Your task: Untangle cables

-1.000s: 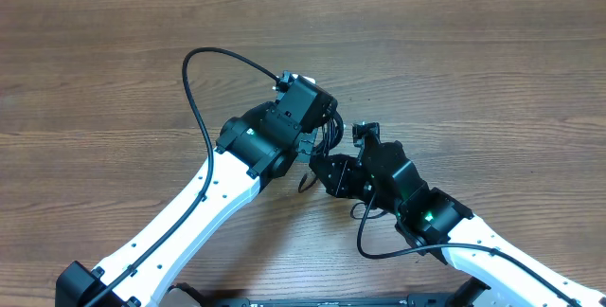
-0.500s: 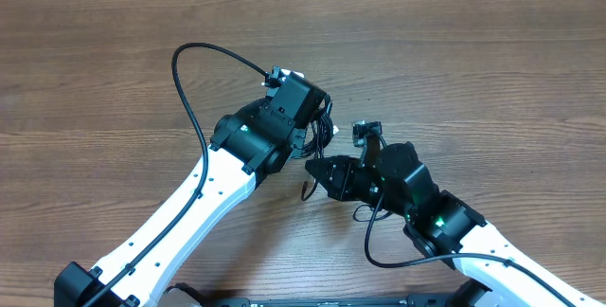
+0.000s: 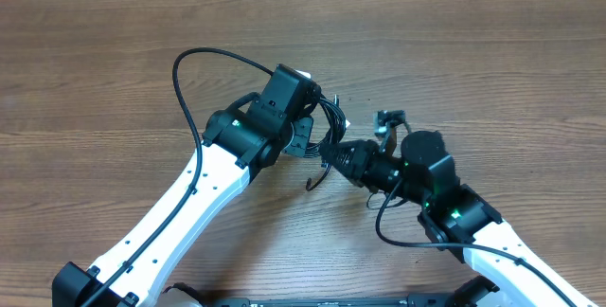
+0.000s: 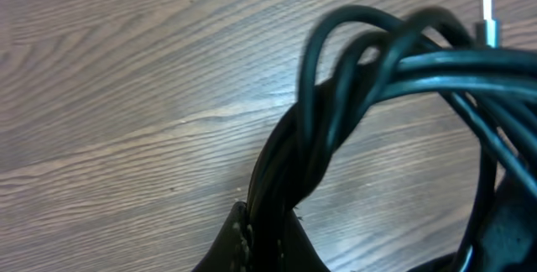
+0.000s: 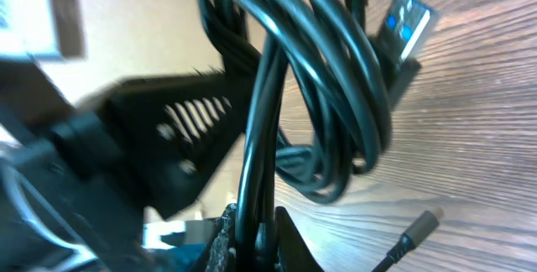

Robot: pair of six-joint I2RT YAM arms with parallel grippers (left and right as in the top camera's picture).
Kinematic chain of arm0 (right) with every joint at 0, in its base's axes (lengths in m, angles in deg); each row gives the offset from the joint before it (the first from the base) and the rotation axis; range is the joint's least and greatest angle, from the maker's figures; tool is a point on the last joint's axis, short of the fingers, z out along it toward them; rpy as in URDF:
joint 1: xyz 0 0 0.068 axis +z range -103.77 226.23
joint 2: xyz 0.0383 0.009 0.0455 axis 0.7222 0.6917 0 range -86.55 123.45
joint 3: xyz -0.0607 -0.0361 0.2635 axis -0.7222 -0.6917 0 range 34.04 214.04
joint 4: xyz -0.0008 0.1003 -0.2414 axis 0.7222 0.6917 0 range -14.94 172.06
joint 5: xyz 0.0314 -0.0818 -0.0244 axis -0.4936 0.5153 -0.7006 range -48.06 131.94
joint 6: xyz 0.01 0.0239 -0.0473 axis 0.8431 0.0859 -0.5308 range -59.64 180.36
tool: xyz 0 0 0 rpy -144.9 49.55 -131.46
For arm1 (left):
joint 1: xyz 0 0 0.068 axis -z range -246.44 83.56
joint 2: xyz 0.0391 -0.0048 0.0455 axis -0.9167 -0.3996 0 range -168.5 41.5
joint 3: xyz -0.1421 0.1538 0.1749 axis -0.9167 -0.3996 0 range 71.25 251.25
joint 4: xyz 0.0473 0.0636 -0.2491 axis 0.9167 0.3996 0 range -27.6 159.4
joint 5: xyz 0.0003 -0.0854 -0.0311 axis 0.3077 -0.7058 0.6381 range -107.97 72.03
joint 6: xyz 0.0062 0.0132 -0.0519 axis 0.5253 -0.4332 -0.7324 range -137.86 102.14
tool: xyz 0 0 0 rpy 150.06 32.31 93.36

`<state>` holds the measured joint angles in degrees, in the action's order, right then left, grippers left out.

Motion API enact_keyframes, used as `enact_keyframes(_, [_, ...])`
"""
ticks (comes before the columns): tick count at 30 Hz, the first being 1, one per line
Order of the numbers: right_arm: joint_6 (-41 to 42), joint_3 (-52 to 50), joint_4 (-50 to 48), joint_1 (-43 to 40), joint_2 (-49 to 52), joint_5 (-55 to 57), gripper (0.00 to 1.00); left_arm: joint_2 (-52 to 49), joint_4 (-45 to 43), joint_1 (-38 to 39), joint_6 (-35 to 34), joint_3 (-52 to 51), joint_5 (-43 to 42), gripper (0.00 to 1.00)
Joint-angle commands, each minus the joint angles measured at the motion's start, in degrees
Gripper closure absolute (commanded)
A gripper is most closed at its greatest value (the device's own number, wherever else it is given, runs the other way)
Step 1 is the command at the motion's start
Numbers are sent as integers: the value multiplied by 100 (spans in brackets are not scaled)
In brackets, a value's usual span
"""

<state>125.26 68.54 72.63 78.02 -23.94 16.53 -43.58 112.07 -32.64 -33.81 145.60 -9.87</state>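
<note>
**Both grippers on the cable bundle, mid-tabletop**

Cables (image 4: 352, 79) sat in one tangled coil of several black strands, lifted well above the tabletop (image 3: 473, 51) near its centre, between the two arms; left gripper (image 3: 312, 138) was closed on a twisted run of strands, seen at the bottom of the left wrist view; right gripper (image 3: 336, 155) was closed on another part of the same coil, strands rising from its jaws in the right wrist view; the two grippers were just beside each other, coil looped between them. One plug with a blue insert (image 5: 409, 22) stuck out at the top of the coil; a small metal tip (image 4: 487, 13) showed at the coil's edge; a loose end (image 3: 313, 182) curled down below the grippers; whether it touched the wood, cannot tell.
</note>
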Motion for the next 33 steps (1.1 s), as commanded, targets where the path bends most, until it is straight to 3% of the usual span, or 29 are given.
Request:
enact_keyframes(1, [444, 122, -382, -229, -142, -295, 96, 96, 55, -4, 212, 125, -472, 96])
enact_keyframes(4, [763, 122, -369, -229, -142, -518, 96, 96, 15, -4, -229, 125, -72, 96])
enact_keyframes(9, [1010, 122, -365, -229, -144, -647, 96, 96, 20, -4, -1325, 125, 1458, 96])
enact_keyframes(13, [962, 122, -761, -229, -142, -490, 96, 96, -4, -2, -1403, 125, 1578, 96])
enact_keyframes(17, [776, 122, -820, -229, -140, 9, 96, 96, -79, 42, -962, 122, 758, 96])
enact_keyframes(25, [356, 122, -748, -229, 103, 723, 96, 96, -345, 42, 306, 122, -1753, 96])
enact_keyframes(33, [361, 122, -509, -229, 365, 1639, 96, 96, 9, 42, 1176, 118, -2830, 96])
